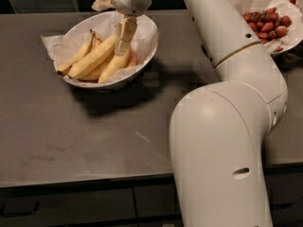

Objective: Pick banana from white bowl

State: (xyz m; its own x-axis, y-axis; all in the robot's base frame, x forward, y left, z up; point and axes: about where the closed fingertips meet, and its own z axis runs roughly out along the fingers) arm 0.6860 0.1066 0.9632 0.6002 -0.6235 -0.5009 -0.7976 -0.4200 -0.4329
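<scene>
The white bowl (144, 56), lined with crinkled white paper, stands at the back left of the dark counter. Several yellow bananas lie in it. The longest banana (92, 59) runs from lower left to upper right across the pile. My gripper (123, 44) reaches down from above into the right half of the bowl. Its tip is at the upper right ends of the bananas, at or touching the long banana and its neighbour. Nothing is lifted; all the bananas rest in the bowl.
A second white bowl (284, 44) with red strawberries (267, 22) stands at the back right. My large white arm (222, 141) fills the right half of the view and hides the counter there. The counter's front edge (80, 178) runs across the bottom, with dark cabinet fronts below.
</scene>
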